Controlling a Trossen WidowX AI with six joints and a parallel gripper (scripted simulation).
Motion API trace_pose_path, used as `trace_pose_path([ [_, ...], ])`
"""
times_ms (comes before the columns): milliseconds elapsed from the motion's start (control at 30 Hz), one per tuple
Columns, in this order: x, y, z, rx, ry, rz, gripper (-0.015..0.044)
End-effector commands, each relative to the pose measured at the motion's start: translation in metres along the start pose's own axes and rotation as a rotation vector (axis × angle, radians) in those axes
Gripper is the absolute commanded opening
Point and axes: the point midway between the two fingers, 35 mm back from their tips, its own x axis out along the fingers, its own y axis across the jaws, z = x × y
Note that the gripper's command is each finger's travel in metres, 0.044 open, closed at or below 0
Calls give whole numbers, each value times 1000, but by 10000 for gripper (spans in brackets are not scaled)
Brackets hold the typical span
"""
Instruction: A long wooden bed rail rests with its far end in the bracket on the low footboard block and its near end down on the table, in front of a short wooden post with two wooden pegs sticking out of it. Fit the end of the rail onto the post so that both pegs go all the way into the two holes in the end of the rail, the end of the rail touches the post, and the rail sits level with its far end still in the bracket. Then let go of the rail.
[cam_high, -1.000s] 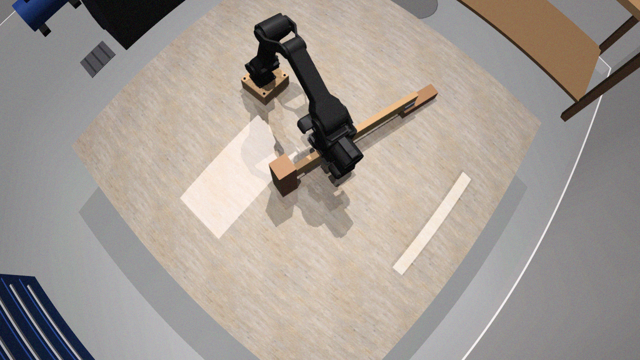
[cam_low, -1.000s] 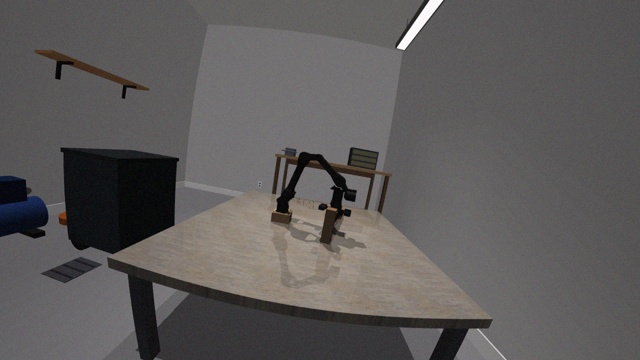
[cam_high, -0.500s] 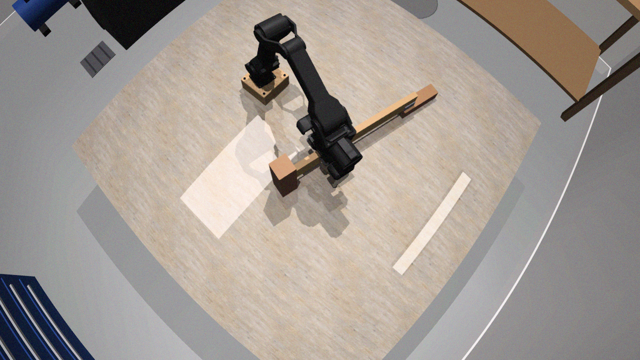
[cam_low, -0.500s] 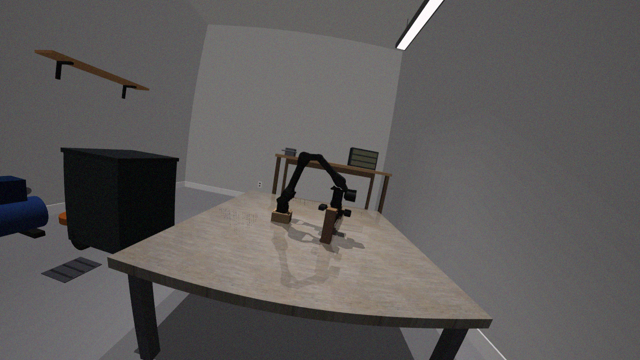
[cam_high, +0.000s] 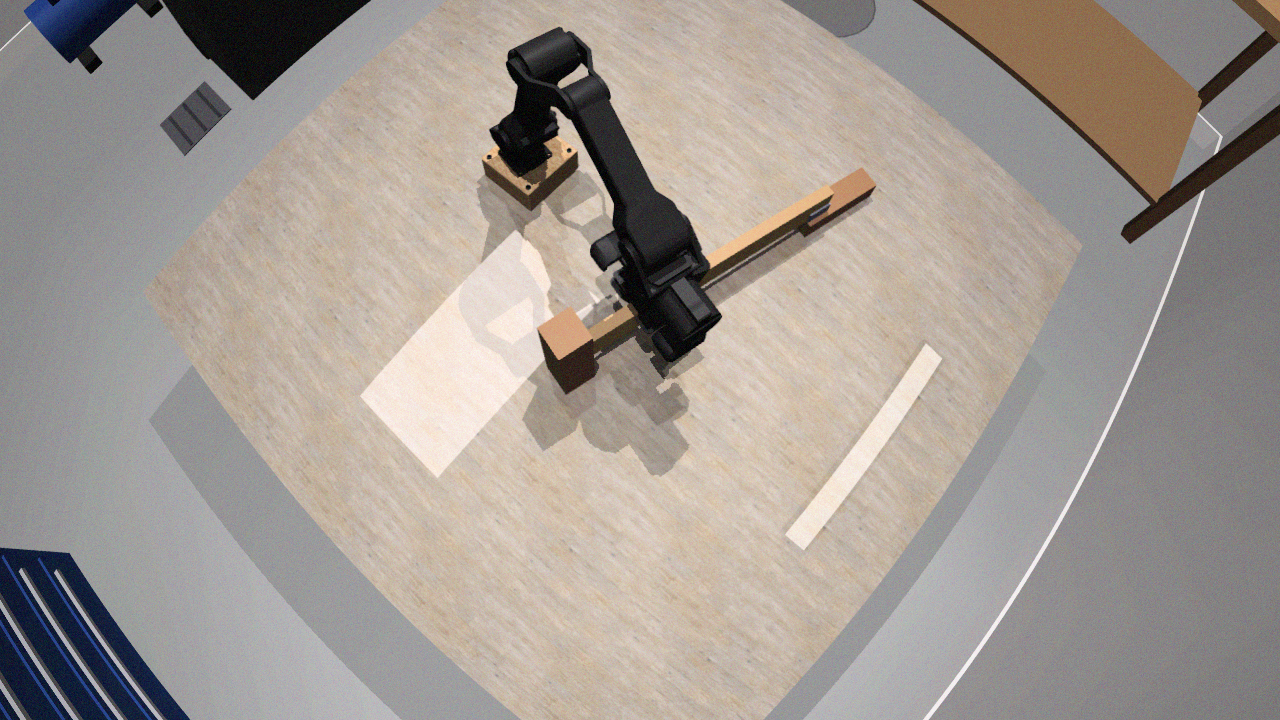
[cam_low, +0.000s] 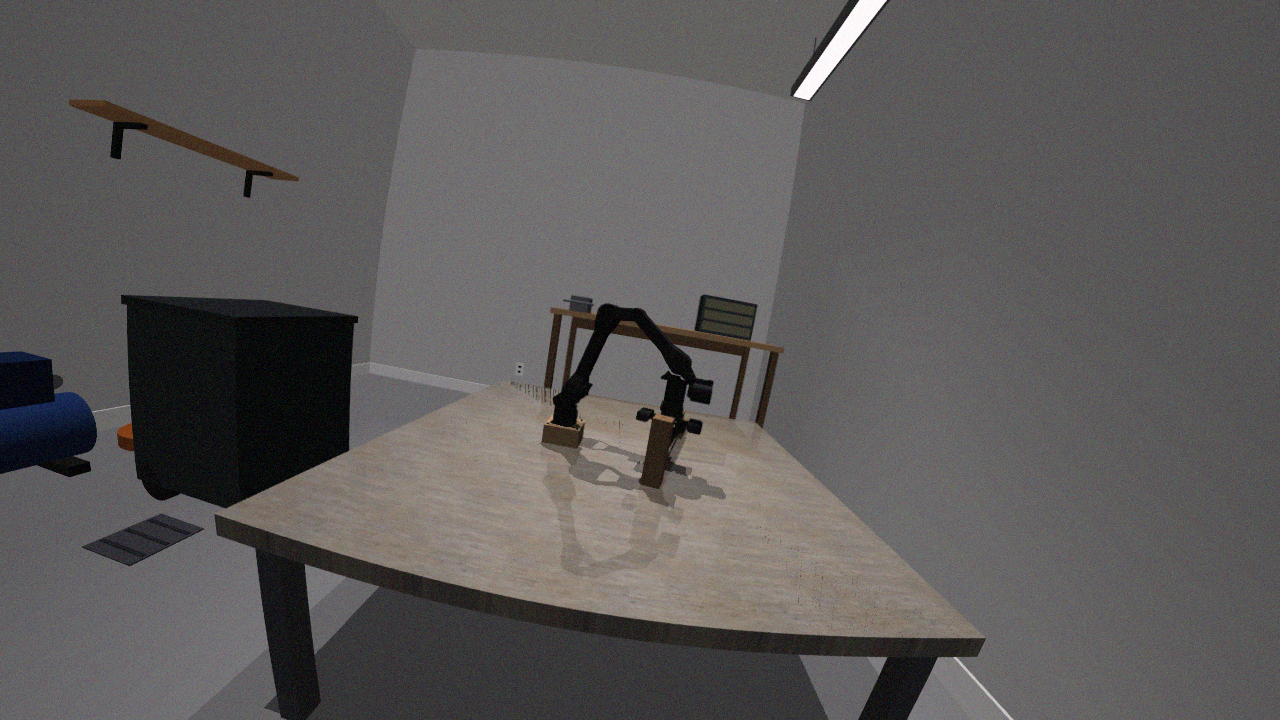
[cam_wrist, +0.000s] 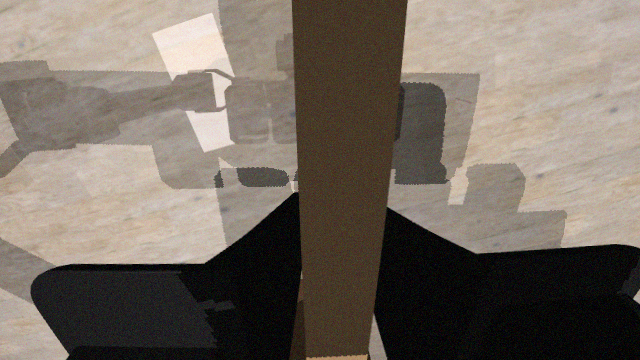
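Pale, wood-grained surface (cam_high: 572, 573) (cam_low: 537, 528) (cam_wrist: 100, 220) carries everything; from above, the rail (cam_high: 769, 234) (cam_wrist: 345, 150) runs from the footboard block (cam_high: 854, 192) at far right to just beside the post (cam_high: 567, 344) (cam_low: 657, 452), pegs hidden. Outside, the post partly hides the end effector (cam_low: 673, 431) (cam_wrist: 326, 202). At the wrist, it is clamped on the rail. Ideally, match height and tilt to the pegs, then push gently lengthwise, keeping the bracket (cam_high: 819, 211) engaged.

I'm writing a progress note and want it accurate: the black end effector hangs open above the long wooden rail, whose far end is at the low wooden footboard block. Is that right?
Not quite: the black end effector is closed on the long wooden rail, as the wrist view shows. The rest stands.
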Motion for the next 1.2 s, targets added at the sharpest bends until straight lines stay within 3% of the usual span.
trace_pose_path([
  [0,-1,0,-2,-3,3,-2,0],
  [567,-2,0,-7,-3,4,-2,0],
  [1100,0,0,-3,-3,-2,-1,420],
  [1167,0,0,-3,-3,-2,-1,440],
])
